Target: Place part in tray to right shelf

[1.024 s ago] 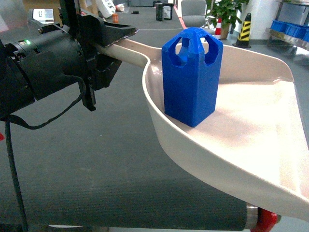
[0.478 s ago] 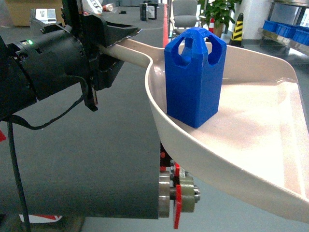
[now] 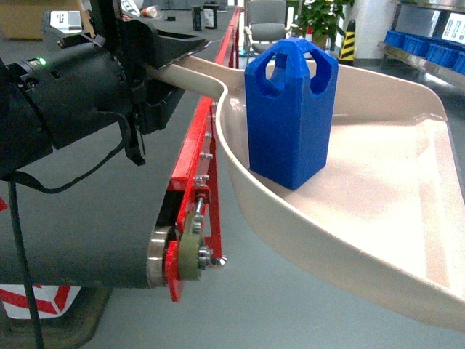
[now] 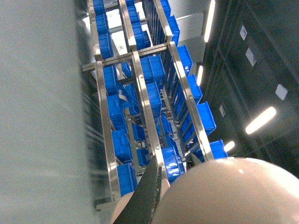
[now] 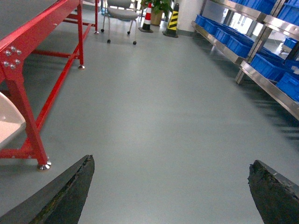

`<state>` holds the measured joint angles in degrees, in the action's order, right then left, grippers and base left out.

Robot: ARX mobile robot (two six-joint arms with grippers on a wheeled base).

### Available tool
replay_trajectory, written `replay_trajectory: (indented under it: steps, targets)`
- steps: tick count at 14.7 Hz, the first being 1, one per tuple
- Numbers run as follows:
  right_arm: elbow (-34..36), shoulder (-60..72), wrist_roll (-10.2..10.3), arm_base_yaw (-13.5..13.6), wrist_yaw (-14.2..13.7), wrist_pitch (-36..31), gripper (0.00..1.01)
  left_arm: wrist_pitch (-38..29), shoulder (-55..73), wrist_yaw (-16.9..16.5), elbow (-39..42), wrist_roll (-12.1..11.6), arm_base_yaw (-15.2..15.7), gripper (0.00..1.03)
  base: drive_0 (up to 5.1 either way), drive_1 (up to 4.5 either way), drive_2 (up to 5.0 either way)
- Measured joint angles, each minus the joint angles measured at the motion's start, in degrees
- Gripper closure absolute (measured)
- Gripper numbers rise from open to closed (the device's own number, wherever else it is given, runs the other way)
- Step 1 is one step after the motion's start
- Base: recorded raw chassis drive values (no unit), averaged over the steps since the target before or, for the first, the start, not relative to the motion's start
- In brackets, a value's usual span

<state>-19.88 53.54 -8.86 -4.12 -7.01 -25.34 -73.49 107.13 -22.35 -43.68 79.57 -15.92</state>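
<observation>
Cream tray [image 4: 224,193] bulged across the lower right | one dark gripper finger [image 4: 147,196] pressed along its left edge | steel shelf [image 4: 145,100] with blue crates [image 4: 154,70] ran tilted behind

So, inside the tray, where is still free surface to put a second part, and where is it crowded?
The tray has a wide bare floor to the right of the blue part, running out to the flat open front edge. It is crowded on the left: the part stands close to the curved rim, near where the left gripper holds the handle.

Bright indoor light overexposes the tray [image 3: 407,182]; left wrist view streaked.
</observation>
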Motion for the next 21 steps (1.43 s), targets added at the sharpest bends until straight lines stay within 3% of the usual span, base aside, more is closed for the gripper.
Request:
replay_trajectory:
  steps: [21]
  targets:
    - [0.0, 0.0, 0.0, 0.0, 0.0, 0.0, 0.03, 0.3, 0.0, -0.1, 0.0, 0.0, 0.0, 0.9, 5.1, -2.35, -2.4]
